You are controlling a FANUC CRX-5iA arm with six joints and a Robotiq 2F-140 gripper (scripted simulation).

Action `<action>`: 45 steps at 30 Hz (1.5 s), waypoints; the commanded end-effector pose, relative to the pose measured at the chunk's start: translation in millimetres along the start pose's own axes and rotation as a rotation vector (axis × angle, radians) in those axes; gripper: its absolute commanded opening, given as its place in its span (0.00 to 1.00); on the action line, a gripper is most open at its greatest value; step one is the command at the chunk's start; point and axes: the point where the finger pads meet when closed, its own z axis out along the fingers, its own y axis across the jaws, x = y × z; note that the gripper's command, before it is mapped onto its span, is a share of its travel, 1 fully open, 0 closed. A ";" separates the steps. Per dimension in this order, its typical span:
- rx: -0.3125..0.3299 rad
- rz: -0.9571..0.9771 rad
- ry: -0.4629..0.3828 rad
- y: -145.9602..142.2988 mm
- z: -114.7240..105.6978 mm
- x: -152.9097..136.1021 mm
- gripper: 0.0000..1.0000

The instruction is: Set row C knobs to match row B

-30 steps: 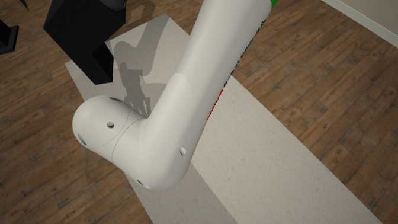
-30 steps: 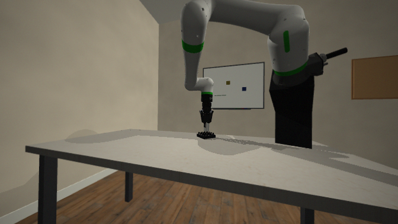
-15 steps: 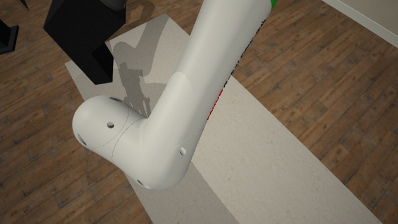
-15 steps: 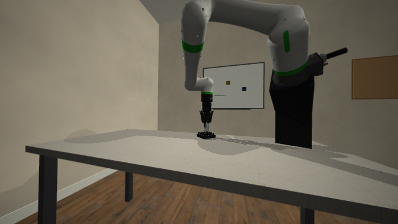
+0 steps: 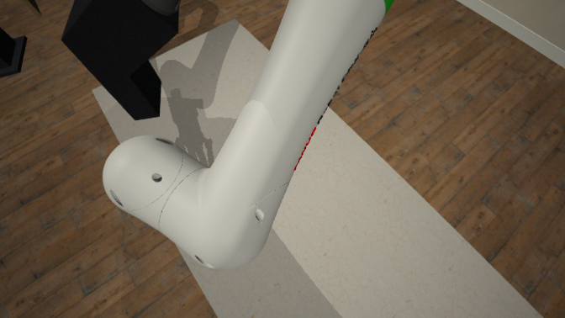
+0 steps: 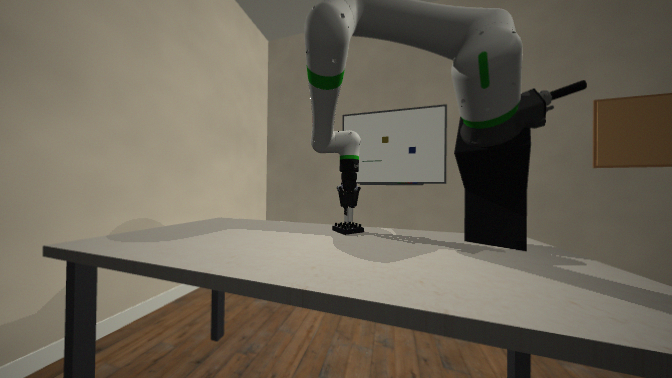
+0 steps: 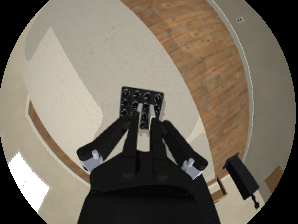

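Pincer down at the knob box, narrow gap between its fingers

Pincer (image 6: 348,221) (image 7: 146,106) points straight down in the exterior view, its pale fingertips at the top of the knob box (image 6: 348,229) (image 7: 124,89). Fingers stand close together, with a slim gap between them. A dark knob shows around that gap in the wrist view; cannot tell whether it is gripped, nor which knob it is.

Knob box: black, low, flat on the table (image 5: 357,202) (image 6: 300,275) (image 7: 75,80), knobs upward. Wrist view shows knobs beyond the fingers and to either side; the pincer covers part of the box. Names and white lines too small to read, so no settings noted for rows B or C. Top view: box hidden beneath the arm (image 5: 311,71) (image 6: 415,22).

Arm is white with green bands. It arches high over the table, then drops through the wrist to the black pincer. Its shadow, pincer outline included, lies on the pale tabletop.

Farther out: black pedestal (image 5: 113,46) (image 6: 495,200) under the arm's base. Whiteboard (image 6: 430,125) on the wall behind, bearing a yellow square (image 6: 385,139) and a blue square (image 6: 412,150). Tan board (image 6: 632,131) to the right of it in the exterior view. Brown plank floor (image 5: 483,219) (image 6: 300,325) (image 7: 195,50) below the table.

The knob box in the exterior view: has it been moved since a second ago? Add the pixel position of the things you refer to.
No visible shift: the knob box (image 6: 348,230) (image 7: 142,90) sits at the same spot on the table (image 6: 280,272), left of the black pedestal (image 6: 495,200).
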 end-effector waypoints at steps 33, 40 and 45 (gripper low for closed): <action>0.000 0.000 0.000 0.1 13.4 0.2 0.12; 0.000 0.000 0.000 0.1 13.8 0.2 0.12; 0.000 0.000 0.000 0.1 13.8 0.2 0.12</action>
